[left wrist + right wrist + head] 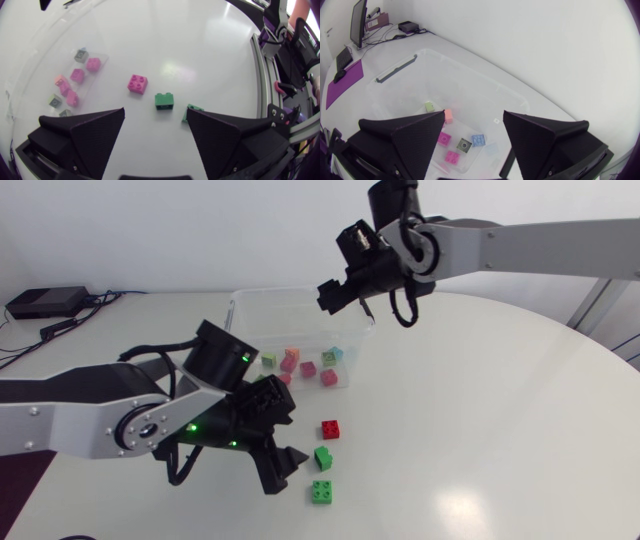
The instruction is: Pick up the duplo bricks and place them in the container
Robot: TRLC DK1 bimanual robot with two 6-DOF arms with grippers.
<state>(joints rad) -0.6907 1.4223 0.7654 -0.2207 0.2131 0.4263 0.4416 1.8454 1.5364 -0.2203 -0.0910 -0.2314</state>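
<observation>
As the left hand (285, 465) hangs spread and empty just beside three duplo bricks (323, 457) on the desk (480, 430) near the clear container (255, 320), the right hand (340, 290) likewise parted above it, these light, rigid, slick blocks look best pinched across flat sides.

No lettering, number or sign can be read in any view. The only candidate is a small dark mark (496, 120) on the rim of the clear plastic container (485, 84), on its side nearest the right gripper, and it is too small to make out.
</observation>
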